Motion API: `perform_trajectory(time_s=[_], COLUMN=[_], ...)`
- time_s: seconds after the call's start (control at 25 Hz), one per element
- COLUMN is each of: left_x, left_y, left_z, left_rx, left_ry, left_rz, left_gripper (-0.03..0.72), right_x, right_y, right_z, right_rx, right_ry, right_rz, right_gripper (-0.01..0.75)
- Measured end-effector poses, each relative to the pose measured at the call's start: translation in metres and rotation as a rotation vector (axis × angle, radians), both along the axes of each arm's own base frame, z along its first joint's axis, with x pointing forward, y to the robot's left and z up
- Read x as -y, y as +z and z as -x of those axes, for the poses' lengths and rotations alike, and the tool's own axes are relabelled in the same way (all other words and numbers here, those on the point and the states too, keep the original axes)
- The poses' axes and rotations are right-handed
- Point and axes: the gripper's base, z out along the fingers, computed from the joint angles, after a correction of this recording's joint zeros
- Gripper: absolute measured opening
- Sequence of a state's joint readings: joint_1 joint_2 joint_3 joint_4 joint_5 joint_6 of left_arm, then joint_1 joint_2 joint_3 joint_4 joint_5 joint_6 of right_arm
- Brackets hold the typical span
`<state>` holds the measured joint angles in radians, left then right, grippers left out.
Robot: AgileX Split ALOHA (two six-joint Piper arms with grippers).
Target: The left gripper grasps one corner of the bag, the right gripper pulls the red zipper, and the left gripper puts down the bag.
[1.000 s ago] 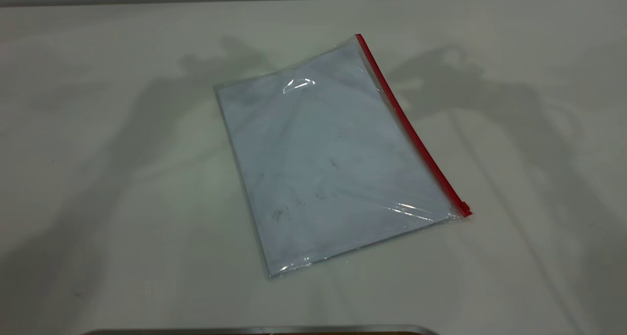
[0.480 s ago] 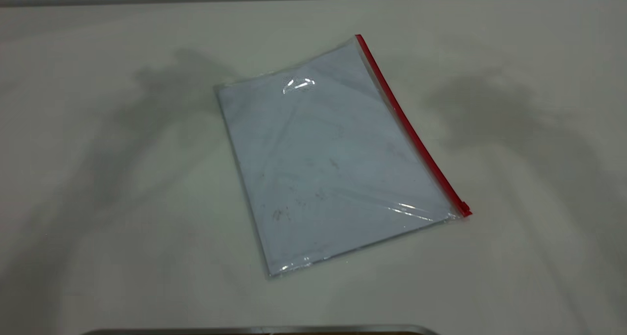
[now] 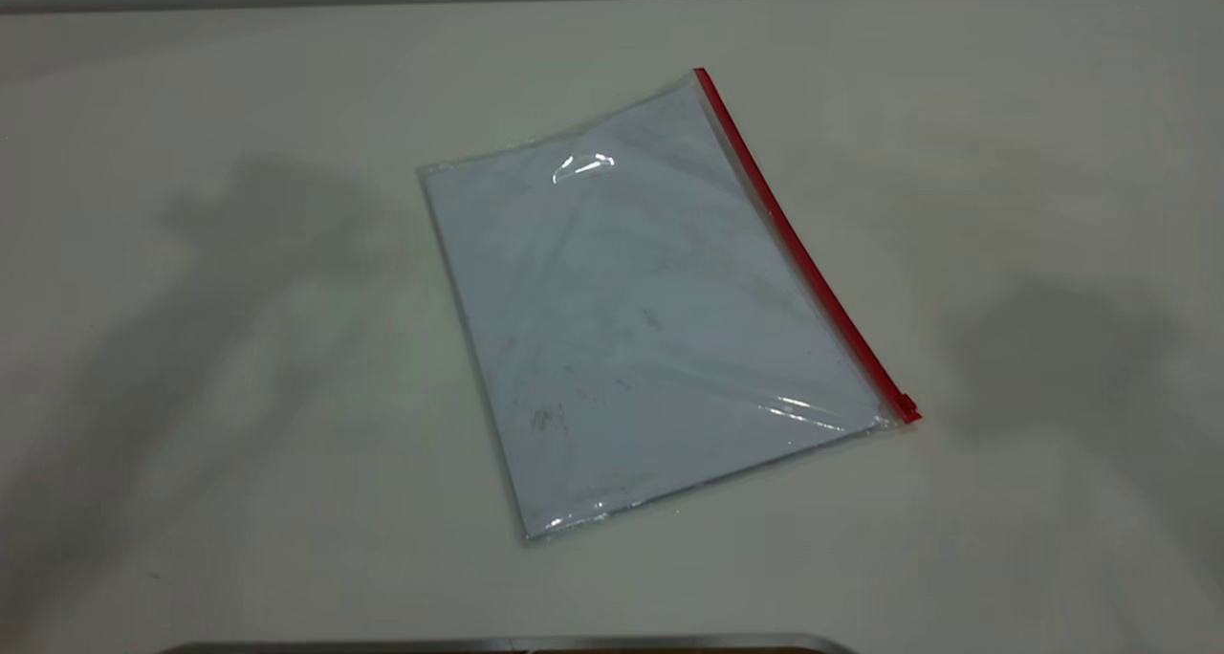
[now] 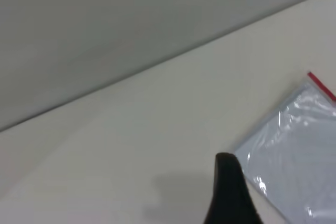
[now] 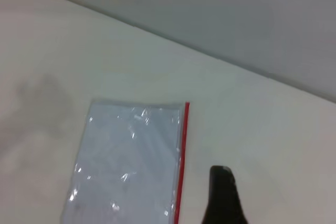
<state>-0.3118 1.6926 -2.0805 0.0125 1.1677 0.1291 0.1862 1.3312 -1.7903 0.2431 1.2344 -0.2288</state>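
I see the bag (image 3: pixel 650 319) lying flat at the centre of the worktop (image 3: pixel 191 425), its red zipper (image 3: pixel 798 252) along the right edge, the slider at the lower right corner. Neither arm appears in the exterior frame. Each wrist camera shows one dark finger, the left gripper (image 4: pixel 231 192) and the right gripper (image 5: pixel 223 195), above the worktop; I cannot tell how far the fingers stand apart.

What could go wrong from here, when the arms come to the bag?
1. The bag lies flat on the table, so the left gripper may slide over a corner instead of gripping it.
2. The red zipper has its small slider at the near corner; the right gripper may miss it.
3. The plastic is glossy and may slip.
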Motion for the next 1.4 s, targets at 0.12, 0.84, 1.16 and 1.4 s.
perform_trajectory(time_s=[0.12, 0.84, 1.16, 1.4], left_x=[-0.010, -0.070, -0.094, -0.102], left_y=[0.006, -0.065, -0.118, -0.168], left_z=[0.032, 0.216, 0.283, 0.309], left_rx=[-0.008, -0.111, -0.061, -0.076], left_ry=[0.015, 0.112, 0.119, 0.119], left_rz=[0.012, 0.055, 0.055, 0.050], left_gripper=[0.565, 0.565, 0.565, 0.565], right_x=[0.006, 0.032, 0.037, 0.041], right_y=[-0.005, -0.082, -0.133, -0.176], right_z=[0.032, 0.170, 0.198, 0.219], right_rx=[0.000, 0.001, -0.045, -0.052], right_ry=[0.002, 0.002, 0.002, 0.008], right_rz=[-0.003, -0.004, 0.005, 0.019], right_gripper=[0.576, 0.576, 0.575, 0.574])
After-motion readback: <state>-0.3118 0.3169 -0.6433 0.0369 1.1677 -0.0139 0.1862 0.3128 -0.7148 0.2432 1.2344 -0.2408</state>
